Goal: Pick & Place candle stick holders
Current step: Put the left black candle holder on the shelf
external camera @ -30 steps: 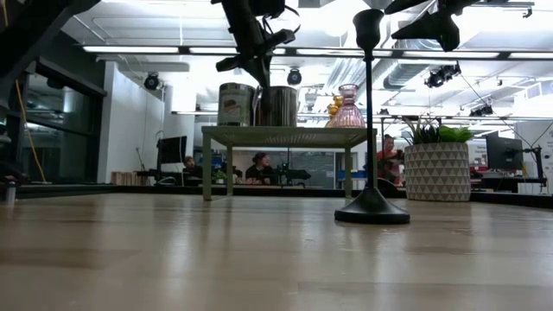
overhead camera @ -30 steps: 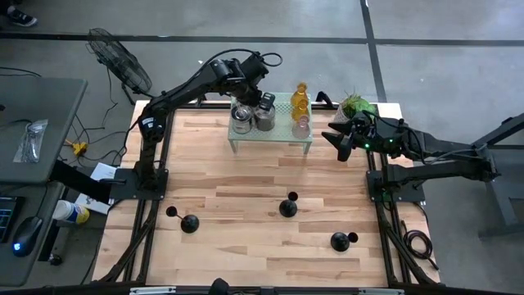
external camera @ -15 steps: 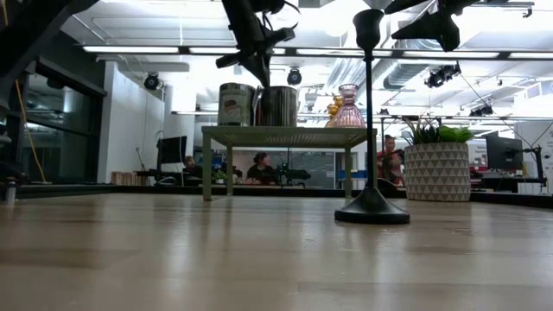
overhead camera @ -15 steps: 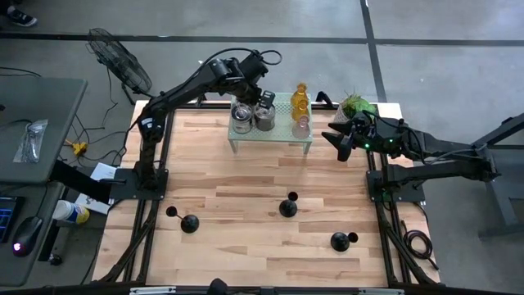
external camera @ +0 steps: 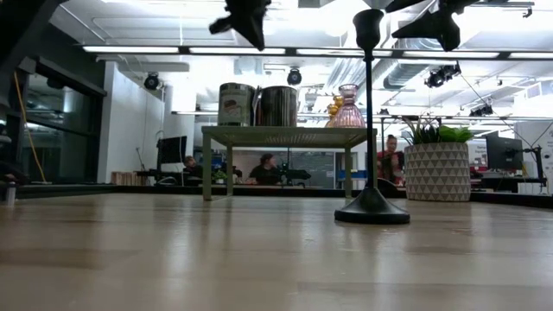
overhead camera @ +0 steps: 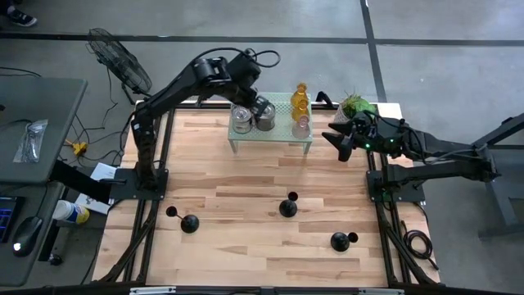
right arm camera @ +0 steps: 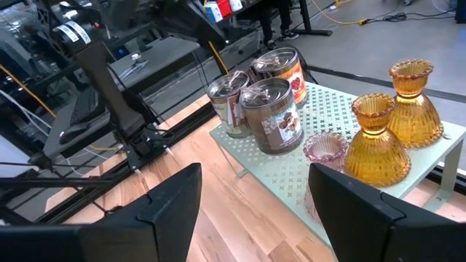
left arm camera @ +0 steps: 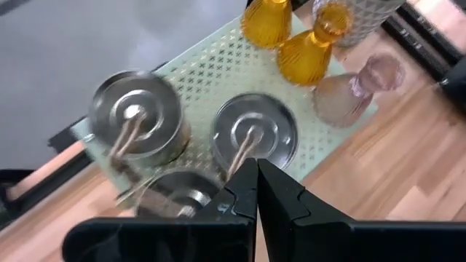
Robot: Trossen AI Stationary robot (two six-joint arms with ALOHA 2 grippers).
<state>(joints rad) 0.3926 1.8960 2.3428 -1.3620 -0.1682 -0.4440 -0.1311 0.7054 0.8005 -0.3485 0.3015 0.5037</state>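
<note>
- Three silver holders (overhead camera: 246,120) stand on the rack (overhead camera: 271,135); the left claw (left arm camera: 256,191) hovers above them, shut and empty.
- Amber (overhead camera: 300,100) and pink (overhead camera: 301,125) holders share the rack.
- Right claw (overhead camera: 338,139), open beside the rack, should wait.
- Next, fetch a black stick (overhead camera: 288,206) standing well apart on the worktop (overhead camera: 246,213).

The labels on the silver cans (right arm camera: 271,115) carry print, perhaps wording, too small to read.

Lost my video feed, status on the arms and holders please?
Left gripper shut, empty, above the silver cups on the rack. Right gripper open, waiting beside the rack. Three black sticks on the table. Nothing in the way.
</note>
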